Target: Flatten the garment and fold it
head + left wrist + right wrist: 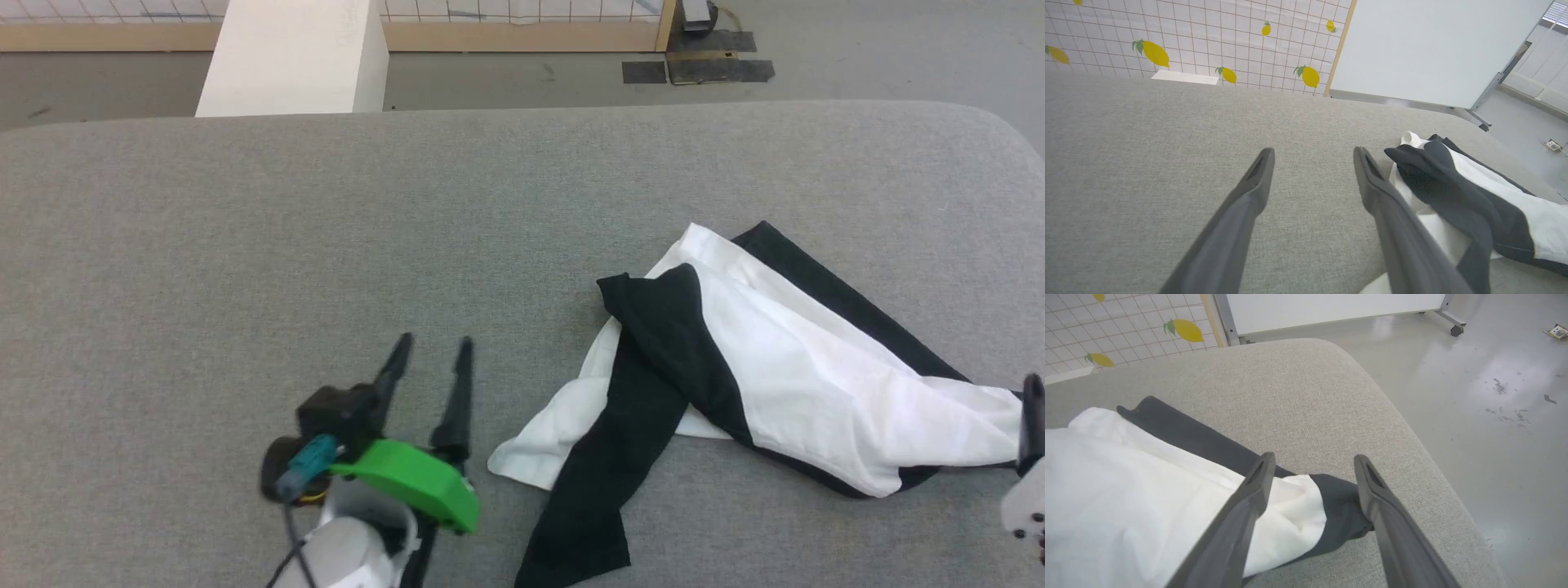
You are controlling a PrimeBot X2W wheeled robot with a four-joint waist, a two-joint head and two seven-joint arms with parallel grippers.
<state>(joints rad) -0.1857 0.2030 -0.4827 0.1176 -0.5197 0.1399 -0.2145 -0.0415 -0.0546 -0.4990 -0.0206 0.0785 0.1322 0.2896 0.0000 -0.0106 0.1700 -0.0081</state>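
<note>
The garment point(784, 359) lies crumpled on the grey table point(326, 229), right of centre, with its white body bunched and black sleeves draped across it toward the near edge. My left gripper point(431, 351) stands open to the left of it, nothing between its fingers. In the left wrist view the left gripper point(1314, 153) points over bare table, and the garment point(1474, 192) is just right of its right finger. My right gripper point(1314, 459) is open over the right end of the garment point(1126, 477), where white and black cloth lies between and under its fingers. One of its fingers point(1033, 412) shows at the right edge.
A white box point(294, 57) stands beyond the table's far edge. The rounded right corner of the table point(1412, 428) drops to the grey floor point(1494, 375) close beside my right gripper. Bare table stretches to the left and far side of the garment.
</note>
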